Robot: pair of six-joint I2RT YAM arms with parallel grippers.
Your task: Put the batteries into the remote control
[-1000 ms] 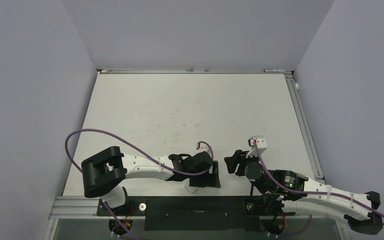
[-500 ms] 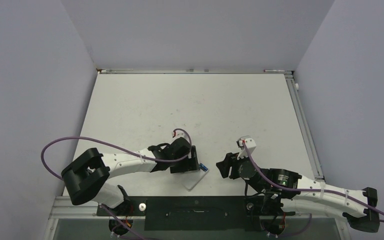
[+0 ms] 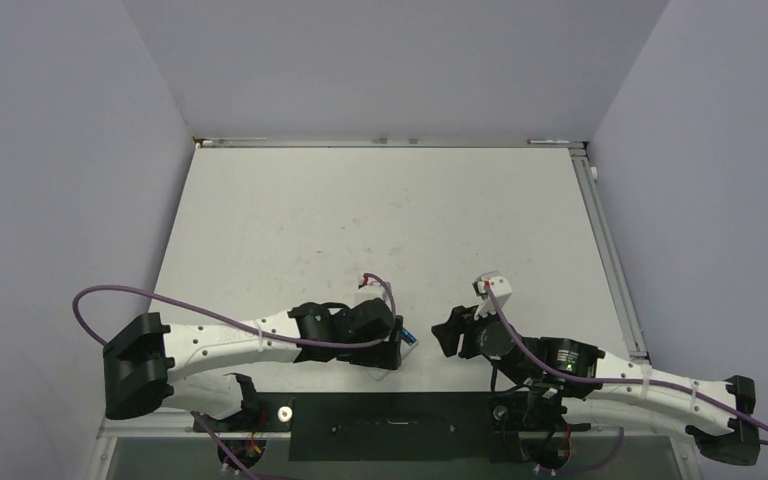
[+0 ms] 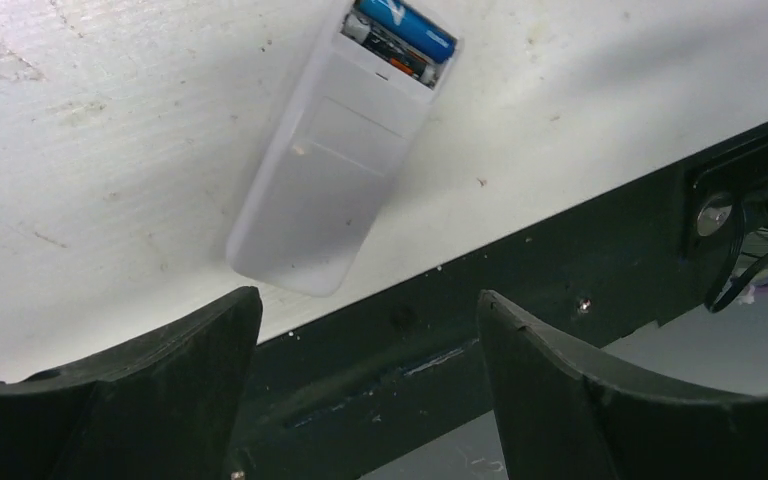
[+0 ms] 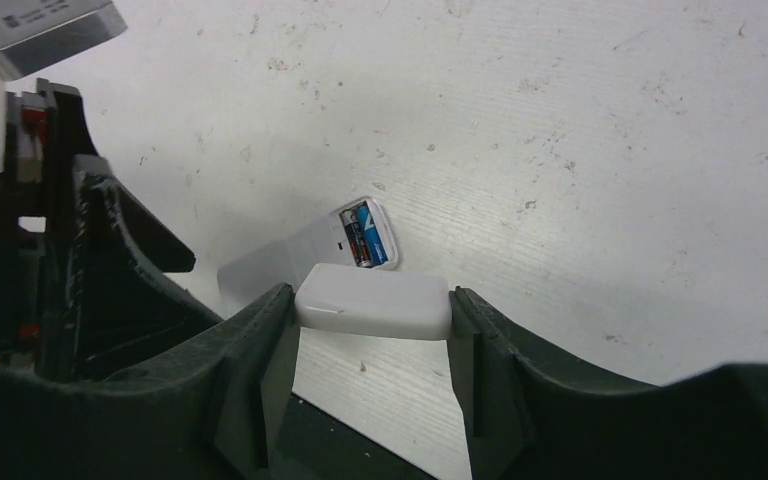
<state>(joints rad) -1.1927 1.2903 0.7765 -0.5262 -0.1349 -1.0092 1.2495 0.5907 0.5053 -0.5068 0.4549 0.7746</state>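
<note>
Clearly, the right fingers press from both sides on a small white cover. So the right gripper is closed on this piece and, as far as I can judge, holds it off the table. The left fingers stand wide apart with nothing between them. The left gripper is open and empty, and it hovers over the near end of the remote control.

The remote lies with its plain back up, near the front edge of the table, just beside the dark rail. At its far end the compartment is uncovered, and the blue battery and the dark battery lie side by side in it.

I judge that both batteries are already seated and that the step in hand is closing the compartment. The next move calls for the right arm to bring the cover flat over the opening, line up its edges and press or slide it home. The remote looks light, so the left gripper probably must steady it.

The left wrist view shows most of the back of the remote and how near it is to the edge, but not the cover. The right wrist view shows the cover in the grip, with the open compartment behind it. From the top the left gripper hides almost all of the remote, and I cannot make out the cover there.
</note>
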